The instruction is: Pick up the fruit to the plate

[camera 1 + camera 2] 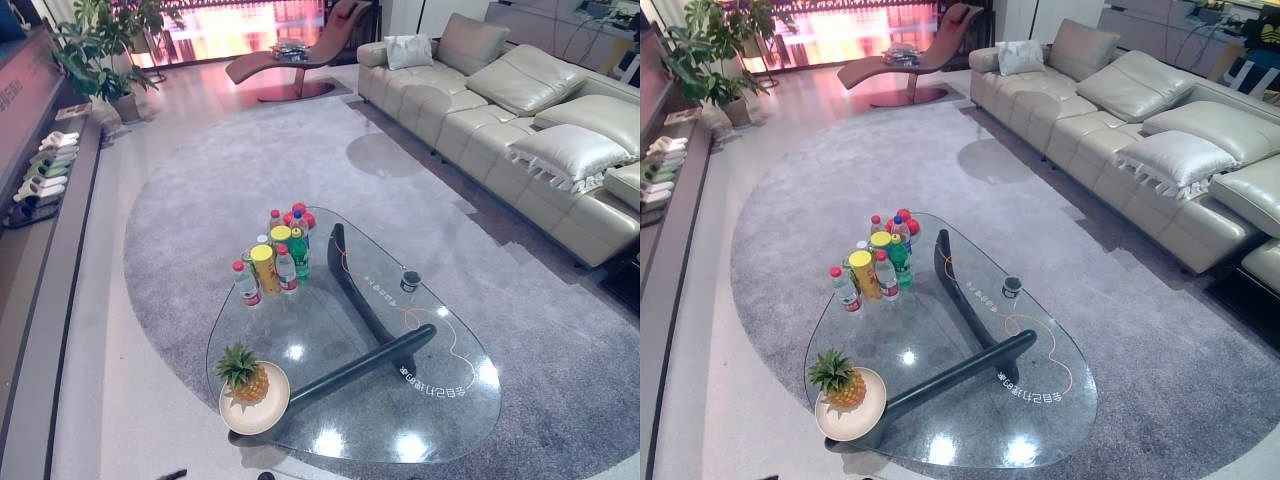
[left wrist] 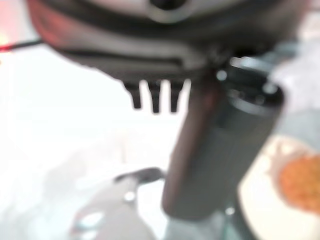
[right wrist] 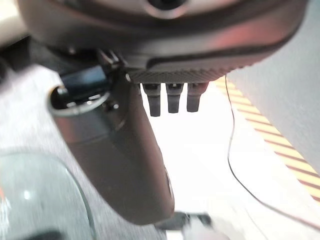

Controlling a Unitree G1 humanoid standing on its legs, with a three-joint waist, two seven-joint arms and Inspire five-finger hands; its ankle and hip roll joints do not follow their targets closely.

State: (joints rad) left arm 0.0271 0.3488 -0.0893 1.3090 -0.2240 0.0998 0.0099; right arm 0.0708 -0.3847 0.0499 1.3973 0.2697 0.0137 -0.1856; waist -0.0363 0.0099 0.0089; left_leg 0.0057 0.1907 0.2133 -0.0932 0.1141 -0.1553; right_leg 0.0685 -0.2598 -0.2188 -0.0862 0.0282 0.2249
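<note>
Up close, left hand (image 2: 155, 97) fingers straight, relaxed, holding nothing; cream plate (image 2: 260, 210) with orange fruit blur past it. Right hand (image 3: 170, 97) likewise slack and empty, above grey rug (image 3: 30, 125) and glass edge. Pineapple (image 1: 243, 374) sits upright on plate (image 1: 270, 415) at near-left corner of glass coffee table (image 1: 420, 430). Bottle cluster (image 1: 272, 258) with yellow canister at far-left side, well apart from plate. Small dark cup (image 1: 410, 281) near right edge. Writing on glass, not legible. Beige sofa (image 1: 500, 100) with cushions, lounge chair (image 1: 300, 55), potted plant (image 1: 100, 50) beyond.
</note>
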